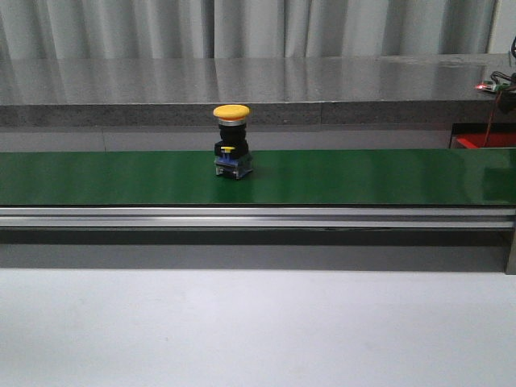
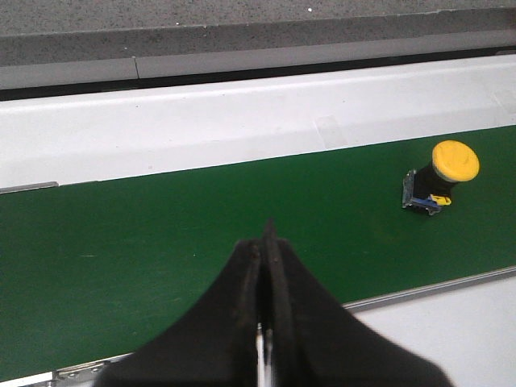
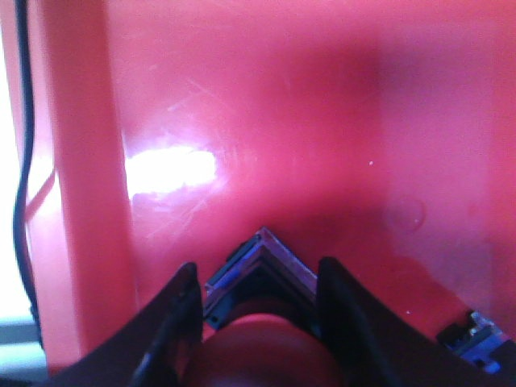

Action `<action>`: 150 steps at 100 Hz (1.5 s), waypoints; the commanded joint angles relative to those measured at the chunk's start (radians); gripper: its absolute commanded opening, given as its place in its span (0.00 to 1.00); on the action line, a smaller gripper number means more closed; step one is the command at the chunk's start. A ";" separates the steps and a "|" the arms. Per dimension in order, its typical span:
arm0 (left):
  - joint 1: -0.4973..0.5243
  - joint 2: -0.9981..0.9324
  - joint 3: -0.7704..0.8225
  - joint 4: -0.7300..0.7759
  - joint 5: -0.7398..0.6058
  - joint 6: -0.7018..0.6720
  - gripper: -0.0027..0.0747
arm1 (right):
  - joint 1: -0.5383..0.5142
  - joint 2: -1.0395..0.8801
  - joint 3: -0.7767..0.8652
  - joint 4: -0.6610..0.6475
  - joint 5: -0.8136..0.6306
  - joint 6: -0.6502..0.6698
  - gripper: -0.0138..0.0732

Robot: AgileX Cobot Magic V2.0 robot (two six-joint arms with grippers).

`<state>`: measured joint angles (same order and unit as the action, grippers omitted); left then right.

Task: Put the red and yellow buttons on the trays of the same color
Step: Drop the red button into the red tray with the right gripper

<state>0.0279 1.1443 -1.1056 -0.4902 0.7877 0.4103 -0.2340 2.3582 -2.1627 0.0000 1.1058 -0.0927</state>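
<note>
Yellow button (image 1: 231, 139) stands upright on the green belt (image 1: 363, 176), untouched — left fingers (image 2: 265, 274) pressed together above the belt, right fingers (image 3: 187, 310) clasping a red button (image 3: 260, 339) over the red tray (image 3: 322, 121).

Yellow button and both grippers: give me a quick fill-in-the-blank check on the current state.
1. The yellow button stands upright on the ____ belt.
2. The left gripper hangs over the belt with its jaws ____.
3. The right gripper holds a button over a ____ tray.

Missing words: green; shut; red
</note>
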 commanded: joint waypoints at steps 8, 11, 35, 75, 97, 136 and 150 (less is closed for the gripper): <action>-0.007 -0.019 -0.024 -0.039 -0.064 -0.007 0.01 | -0.014 -0.064 -0.033 0.000 -0.022 -0.019 0.64; -0.007 -0.019 -0.024 -0.039 -0.064 -0.007 0.01 | -0.014 -0.065 -0.033 0.000 -0.023 -0.019 0.70; -0.007 -0.019 -0.024 -0.039 -0.075 -0.007 0.01 | -0.015 -0.068 -0.099 0.000 0.016 -0.019 0.85; -0.007 -0.019 -0.024 -0.039 -0.075 -0.007 0.01 | -0.009 -0.120 -0.310 0.070 0.229 -0.023 0.85; -0.007 -0.019 -0.024 -0.039 -0.075 -0.007 0.01 | -0.006 -0.232 -0.279 0.137 0.229 -0.028 0.85; -0.007 -0.019 -0.024 -0.039 -0.071 -0.007 0.01 | 0.104 -0.456 -0.008 0.143 0.228 -0.030 0.85; -0.007 -0.019 -0.024 -0.039 -0.073 -0.007 0.01 | 0.194 -0.518 0.065 0.163 0.228 -0.030 0.85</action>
<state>0.0279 1.1443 -1.1042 -0.4936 0.7713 0.4097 -0.0882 1.9335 -2.1100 0.1389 1.2506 -0.1118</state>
